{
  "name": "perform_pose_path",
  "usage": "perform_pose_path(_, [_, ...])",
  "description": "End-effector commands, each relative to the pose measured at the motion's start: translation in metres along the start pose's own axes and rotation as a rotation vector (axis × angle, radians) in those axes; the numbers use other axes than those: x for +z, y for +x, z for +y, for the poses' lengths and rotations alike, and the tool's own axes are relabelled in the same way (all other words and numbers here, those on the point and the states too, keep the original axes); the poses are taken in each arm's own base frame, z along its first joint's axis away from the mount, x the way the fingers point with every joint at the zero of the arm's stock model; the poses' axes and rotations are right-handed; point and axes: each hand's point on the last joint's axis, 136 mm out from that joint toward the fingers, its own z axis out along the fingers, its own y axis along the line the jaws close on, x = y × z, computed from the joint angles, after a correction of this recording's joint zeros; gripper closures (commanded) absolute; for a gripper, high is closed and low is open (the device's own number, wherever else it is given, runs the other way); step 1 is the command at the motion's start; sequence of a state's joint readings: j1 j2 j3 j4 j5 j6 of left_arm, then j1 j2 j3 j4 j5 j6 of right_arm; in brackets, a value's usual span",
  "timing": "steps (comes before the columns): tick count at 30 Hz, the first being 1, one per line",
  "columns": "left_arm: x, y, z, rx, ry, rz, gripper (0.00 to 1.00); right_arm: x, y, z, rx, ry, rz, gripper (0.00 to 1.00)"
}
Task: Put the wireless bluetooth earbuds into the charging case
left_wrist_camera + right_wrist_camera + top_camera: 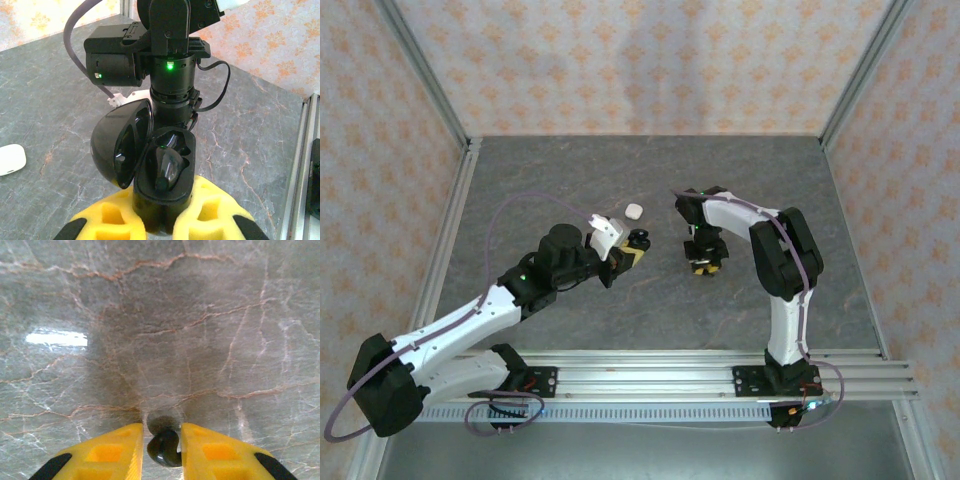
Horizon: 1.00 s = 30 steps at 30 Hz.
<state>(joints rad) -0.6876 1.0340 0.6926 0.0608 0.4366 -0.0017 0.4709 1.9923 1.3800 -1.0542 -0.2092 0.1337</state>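
Note:
The black charging case (186, 176) stands open with its lid (120, 145) swung to the left, and one black earbud (167, 167) sits in a socket. My left gripper (162, 212) is shut on the base of the case, holding it above the table (636, 250). My right gripper (161, 434) points straight down at the table, its yellow fingers part open around a second black earbud (164, 447) that lies on the stone surface. From above, the right gripper (706, 264) is a short way right of the held case.
A white closed case (633, 211) lies on the table just behind the left gripper, also at the left edge (10, 159) of the left wrist view. The right arm's wrist (170, 65) rises close behind the held case. Aluminium rail (720, 375) runs along the near edge.

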Motion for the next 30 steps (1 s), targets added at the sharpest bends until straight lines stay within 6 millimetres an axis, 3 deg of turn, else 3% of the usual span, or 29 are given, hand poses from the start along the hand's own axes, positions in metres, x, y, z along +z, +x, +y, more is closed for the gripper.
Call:
perform_pose_path(1, [-0.002, -0.005, -0.002, 0.013, 0.001, -0.015, 1.00, 0.003, 0.004, 0.003, 0.000, -0.007, 0.021, 0.75])
perform_pose_path(7, [-0.005, -0.005, -0.002, 0.015, -0.004, -0.025, 1.00, -0.009, 0.006, 0.000, 0.008, -0.003, -0.015, 0.76])
perform_pose_path(11, [-0.004, -0.006, -0.002, 0.013, -0.001, -0.027, 1.00, -0.014, 0.009, -0.004, -0.008, 0.012, -0.024, 0.71])
perform_pose_path(17, [-0.006, -0.005, -0.003, 0.011, -0.001, -0.026, 1.00, -0.012, 0.012, 0.001, -0.090, -0.015, -0.003, 0.65])
perform_pose_path(30, [-0.009, -0.005, -0.001, 0.010, -0.015, -0.027, 1.00, 0.001, 0.011, 0.001, -0.154, 0.009, 0.055, 0.66])
